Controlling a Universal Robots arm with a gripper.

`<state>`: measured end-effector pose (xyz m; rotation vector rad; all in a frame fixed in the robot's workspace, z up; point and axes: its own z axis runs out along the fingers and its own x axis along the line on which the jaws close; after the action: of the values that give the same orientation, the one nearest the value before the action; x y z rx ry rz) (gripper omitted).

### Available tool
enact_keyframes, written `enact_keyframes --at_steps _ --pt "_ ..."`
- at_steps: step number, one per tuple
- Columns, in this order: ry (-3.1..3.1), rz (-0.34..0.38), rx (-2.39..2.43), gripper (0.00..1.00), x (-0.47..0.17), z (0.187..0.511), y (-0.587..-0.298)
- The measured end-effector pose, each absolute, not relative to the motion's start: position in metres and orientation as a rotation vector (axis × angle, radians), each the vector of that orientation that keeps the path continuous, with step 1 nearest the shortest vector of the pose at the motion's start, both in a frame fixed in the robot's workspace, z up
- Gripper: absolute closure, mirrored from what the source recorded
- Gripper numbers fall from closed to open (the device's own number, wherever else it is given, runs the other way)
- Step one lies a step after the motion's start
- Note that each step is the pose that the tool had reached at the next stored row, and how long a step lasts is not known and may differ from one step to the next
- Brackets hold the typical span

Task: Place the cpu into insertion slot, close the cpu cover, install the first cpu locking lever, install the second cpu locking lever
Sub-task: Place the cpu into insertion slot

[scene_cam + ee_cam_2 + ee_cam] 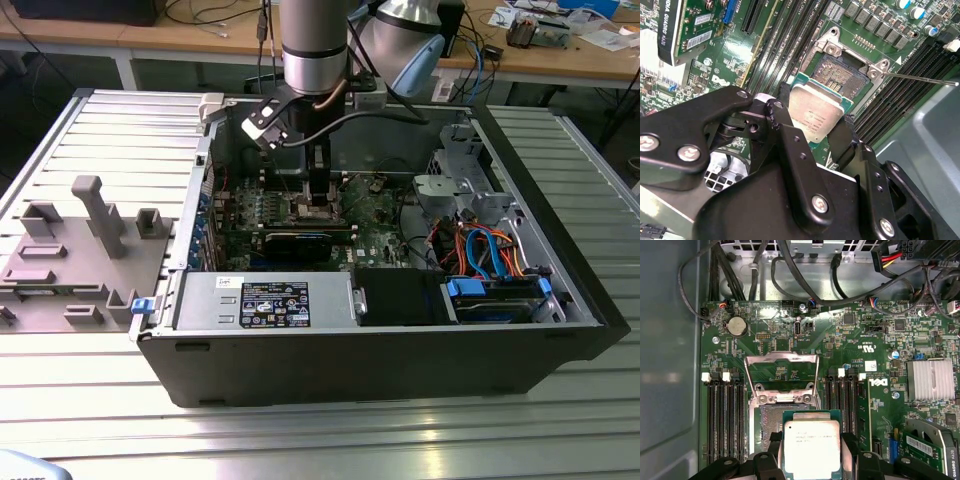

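— Exterior view first: where does the work stand?
— The arm (313, 50) reaches down into the open computer case (400, 350), which sits on a slatted metal surface (300, 440). Its tool end hangs over the green motherboard (385, 212). The chip itself is too small to make out from here.

— And the second wrist view?
— The two black fingers (790, 137) are clamped on the cpu (815, 116) by opposite edges, silver top showing. It hangs just short of the insertion slot (840, 74), overlapping the near edge without being seated. The slot's contact field lies bare. One thin locking lever (920, 79) juts out free to the side, not hooked down.

— Does the first wrist view agree?
— Yes. The cpu (811, 445) is pinched between the fingers, close beside the insertion slot (769, 419). The cpu cover (781, 358) stands swung open beyond the slot, its window showing board through it. A coin battery (736, 326) lies well apart.

— So how far along?
— I'd judge it early: the chip is picked up and brought to the slot, but not placed. The cover and both levers are not yet done.
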<state>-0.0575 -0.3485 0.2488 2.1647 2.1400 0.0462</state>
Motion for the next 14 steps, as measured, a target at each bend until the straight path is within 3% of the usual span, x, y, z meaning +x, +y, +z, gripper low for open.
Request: enact_keyframes --at_steps 14 --pt "2.140 0.046 2.165 0.45 -0.0575 0.2461 -0.3485"
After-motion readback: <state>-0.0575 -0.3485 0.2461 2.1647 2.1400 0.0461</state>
